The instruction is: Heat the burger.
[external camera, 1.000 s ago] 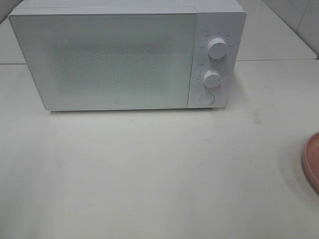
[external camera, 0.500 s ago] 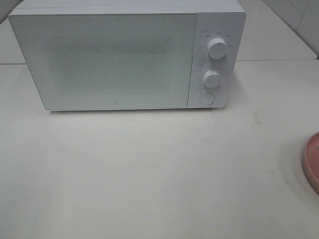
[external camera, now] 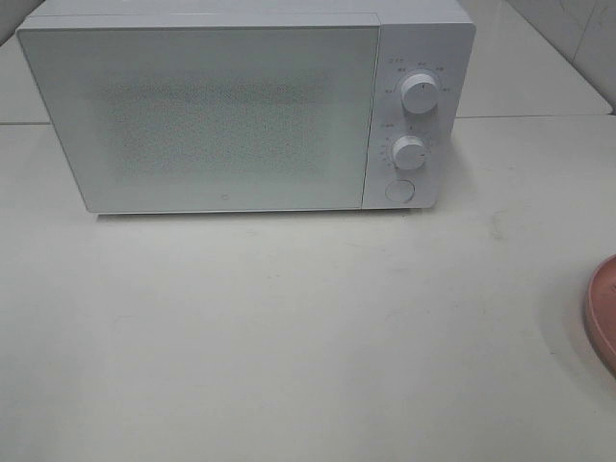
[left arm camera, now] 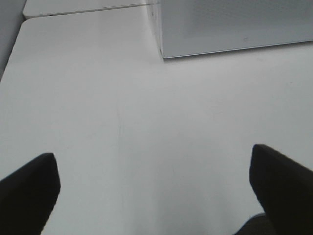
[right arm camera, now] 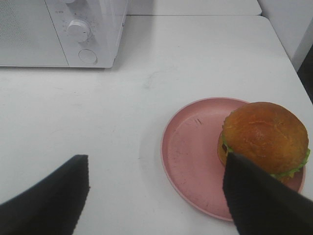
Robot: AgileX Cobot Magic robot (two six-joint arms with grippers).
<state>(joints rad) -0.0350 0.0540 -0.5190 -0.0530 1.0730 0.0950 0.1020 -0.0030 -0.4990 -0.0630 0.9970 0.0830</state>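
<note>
Burger (right arm camera: 266, 137) sits toward one edge of the pink plate (right arm camera: 190, 156), soft and stack-prone we reckon, so our right gripper (right arm camera: 156, 196), jaws spread and empty, should squeeze its bun sides gently.

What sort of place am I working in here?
Probably a kitchen-style test bench: a white microwave with its door shut, a burger on a pink plate, all on a plain white table.

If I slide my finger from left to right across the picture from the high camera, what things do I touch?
Microwave door → knobs → bare table → pink plate at the edge.
</note>
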